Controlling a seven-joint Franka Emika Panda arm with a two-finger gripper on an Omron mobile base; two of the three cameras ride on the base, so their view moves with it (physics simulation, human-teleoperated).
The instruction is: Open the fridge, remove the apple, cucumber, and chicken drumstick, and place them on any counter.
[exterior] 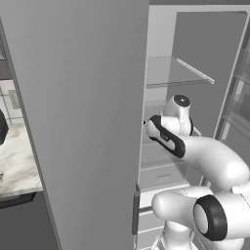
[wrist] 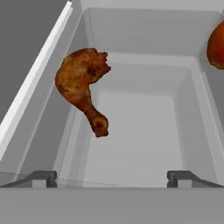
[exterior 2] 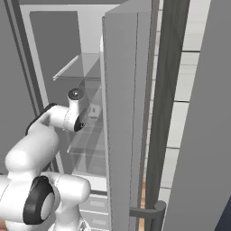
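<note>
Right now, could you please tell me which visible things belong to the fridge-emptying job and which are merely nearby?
Part of the job:
- tall light-grey fridge, door open
- brown-orange chicken drumstick
- red-orange round apple, at the picture's edge
- white marble-look counter
- open gripper

Just nearby:
- glass shelf
- dark object on the counter

The fridge (exterior: 83,122) door shows a smooth, matt light-grey finish, and the shelves (exterior: 180,73) inside look like clear glass. At upper left of the hand view, the chicken drumstick (wrist: 83,83) has rough, mottled brown-orange skin. The worktop (exterior: 17,161) at the left edge of the left base view looks like veined marble.
</note>
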